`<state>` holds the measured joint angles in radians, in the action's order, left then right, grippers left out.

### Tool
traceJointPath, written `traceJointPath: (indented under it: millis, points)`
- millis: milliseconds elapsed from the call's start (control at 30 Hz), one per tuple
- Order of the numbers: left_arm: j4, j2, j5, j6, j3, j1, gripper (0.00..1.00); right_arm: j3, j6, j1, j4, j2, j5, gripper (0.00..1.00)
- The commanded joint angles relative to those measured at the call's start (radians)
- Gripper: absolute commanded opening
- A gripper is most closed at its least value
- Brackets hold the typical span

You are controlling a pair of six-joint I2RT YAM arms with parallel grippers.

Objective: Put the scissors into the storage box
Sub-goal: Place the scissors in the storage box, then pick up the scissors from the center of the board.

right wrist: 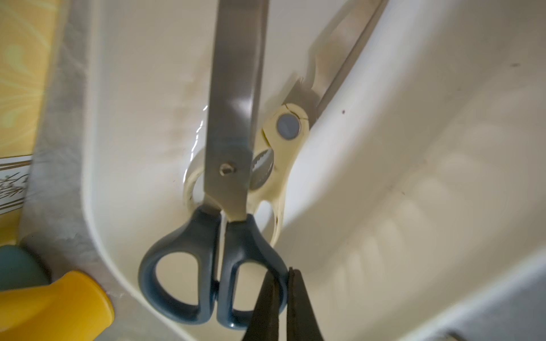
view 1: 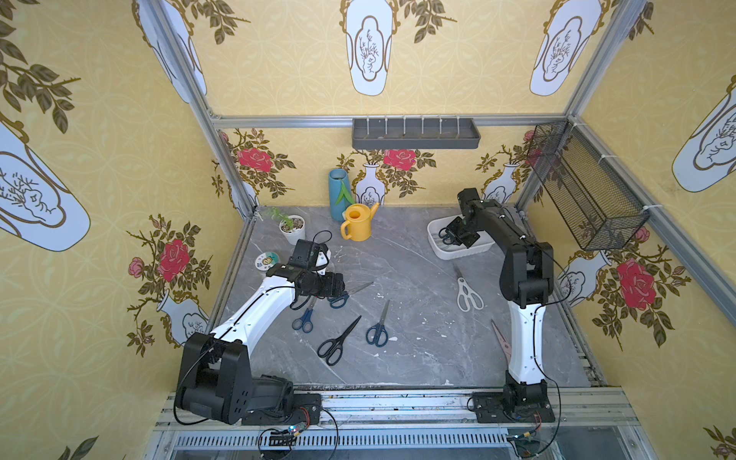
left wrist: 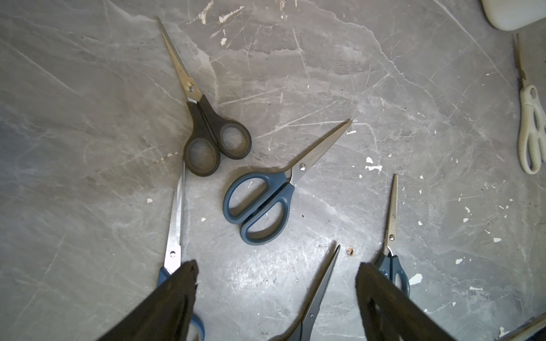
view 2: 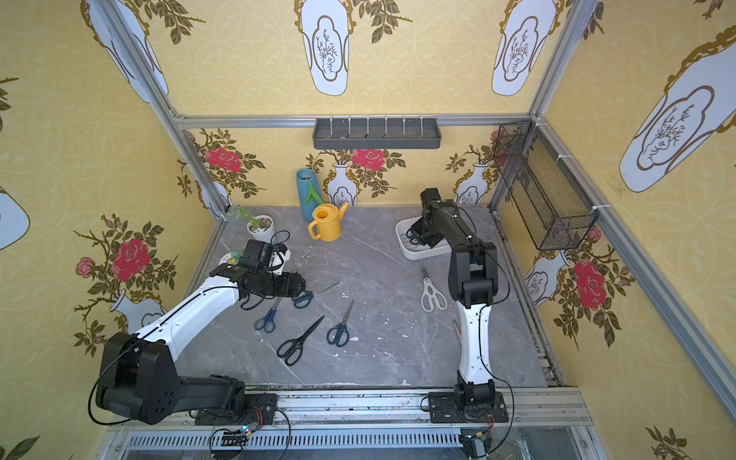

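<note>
Grey marble tabletop (view 1: 418, 318) w/ loud floral walls. Right gripper (right wrist: 285, 276) is pinched shut on the handle loop of blue-handled scissors (right wrist: 233, 177), hanging inside the storage box (right wrist: 413, 147) over cream shears (right wrist: 283, 147). Left gripper (left wrist: 276, 280) is wide open, nothing in it; another blue pair (left wrist: 266, 197) lies just ahead of its jaws. Stiff, slick steel imo, so grab the handle.

Blue-handled scissors (right wrist: 224, 206) atop cream shears (right wrist: 277, 165) inside white storage box (right wrist: 413, 177), blades closed

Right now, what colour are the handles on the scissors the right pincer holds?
Dark blue handles, steel blades. Clearest in the right wrist view, where the right pincer is shut on one loop, over the box.
</note>
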<state>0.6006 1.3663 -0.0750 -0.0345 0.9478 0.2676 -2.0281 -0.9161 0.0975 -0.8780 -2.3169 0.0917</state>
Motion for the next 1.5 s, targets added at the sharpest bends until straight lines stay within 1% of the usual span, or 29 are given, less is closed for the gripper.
traceJointPath:
  millis: [0, 67, 100, 167, 200, 267, 333, 400, 500, 600, 667, 733, 800, 867, 933, 1033, 1167, 1233, 1467]
  points:
    - [-0.004, -0.001, -0.017, 0.001, 0.003, -0.001, 0.89, -0.041, -0.012, -0.007, -0.004, -0.049, 0.011, 0.0]
    - [0.002, 0.002, -0.02, 0.002, 0.002, -0.001, 0.89, -0.052, -0.014, -0.009, 0.001, -0.071, 0.012, 0.0]
    - [0.004, 0.002, -0.022, 0.003, 0.002, -0.001, 0.89, -0.05, -0.013, -0.011, 0.007, -0.076, 0.017, 0.04]
    - [0.008, 0.006, -0.024, 0.017, -0.001, -0.001, 0.89, -0.05, -0.002, -0.013, 0.013, -0.078, 0.018, 0.17]
    - [0.01, 0.01, -0.023, 0.029, -0.004, -0.001, 0.88, -0.052, 0.008, -0.015, 0.013, -0.072, 0.02, 0.25]
    - [0.01, 0.021, -0.016, 0.069, -0.011, -0.001, 0.84, -0.049, 0.025, -0.016, 0.011, -0.048, 0.02, 0.4]
    - [0.027, 0.047, -0.004, 0.118, 0.004, -0.001, 0.83, -0.04, 0.054, -0.021, 0.011, -0.001, 0.019, 0.45]
    - [0.08, 0.102, 0.011, 0.16, 0.046, -0.001, 0.8, -0.004, 0.102, -0.024, 0.033, 0.082, 0.025, 0.49]
    - [0.125, 0.185, 0.045, 0.202, 0.1, -0.001, 0.7, 0.115, 0.161, -0.018, 0.071, 0.231, 0.056, 0.5]
    - [0.145, 0.259, 0.082, 0.253, 0.152, -0.001, 0.61, 0.268, 0.227, 0.02, 0.08, 0.401, 0.116, 0.5]
    - [0.156, 0.293, 0.094, 0.318, 0.178, -0.001, 0.57, 0.356, 0.269, 0.08, 0.046, 0.499, 0.128, 0.5]
    - [0.163, 0.312, 0.105, 0.43, 0.186, -0.001, 0.54, 0.454, 0.282, 0.172, 0.013, 0.588, 0.114, 0.49]
    - [0.174, 0.331, 0.109, 0.538, 0.2, -0.001, 0.52, 0.558, 0.252, 0.263, 0.02, 0.657, 0.102, 0.49]
    - [0.21, 0.368, 0.105, 0.604, 0.234, -0.001, 0.48, 0.679, 0.175, 0.327, 0.072, 0.725, 0.107, 0.49]
    - [0.263, 0.427, 0.1, 0.609, 0.291, -0.001, 0.44, 0.789, 0.093, 0.364, 0.148, 0.788, 0.109, 0.49]
    - [0.29, 0.505, 0.11, 0.583, 0.35, -0.002, 0.39, 0.894, 0.012, 0.384, 0.217, 0.856, 0.097, 0.49]
    - [0.312, 0.565, 0.097, 0.559, 0.397, -0.002, 0.31, 0.926, -0.022, 0.382, 0.206, 0.908, 0.061, 0.49]
    - [0.314, 0.583, 0.097, 0.556, 0.401, -0.002, 0.3, 0.926, -0.019, 0.382, 0.189, 0.921, 0.048, 0.49]
    - [0.288, 0.599, 0.115, 0.573, 0.368, -0.003, 0.35, 0.948, -0.037, 0.378, 0.191, 0.937, 0.039, 0.49]
